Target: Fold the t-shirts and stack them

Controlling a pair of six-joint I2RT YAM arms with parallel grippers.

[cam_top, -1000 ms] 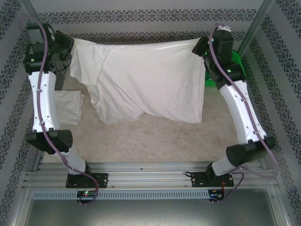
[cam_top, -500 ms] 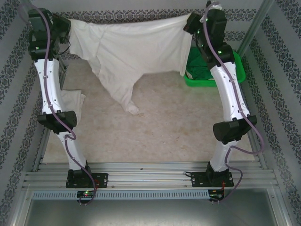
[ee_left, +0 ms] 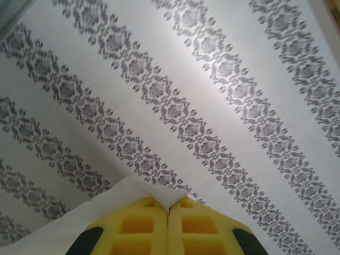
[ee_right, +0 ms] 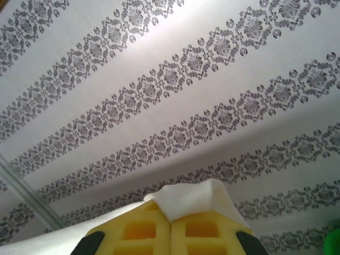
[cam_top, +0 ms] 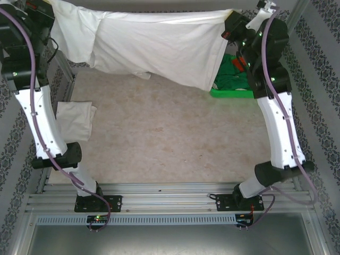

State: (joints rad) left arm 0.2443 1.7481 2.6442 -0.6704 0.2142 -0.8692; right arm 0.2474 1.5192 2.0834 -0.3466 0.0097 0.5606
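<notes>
Both arms are holding a large white cotton short-sleeved t-shirt (cam_top: 159,48) up in the air, spread wide above the far edge of the beige tabletop (cam_top: 159,149). The left gripper (ee_left: 168,210) is clamping one top corner, its yellow pads pressed together with white cloth pinched between them. The right gripper (ee_right: 170,226) is gripping the other top corner the same way. A second white t-shirt (cam_top: 74,121), folded into a small rectangle, is lying at the left edge. A green plastic basket (cam_top: 234,93) is sitting at the far right corner, partly hidden by the hanging shirt.
</notes>
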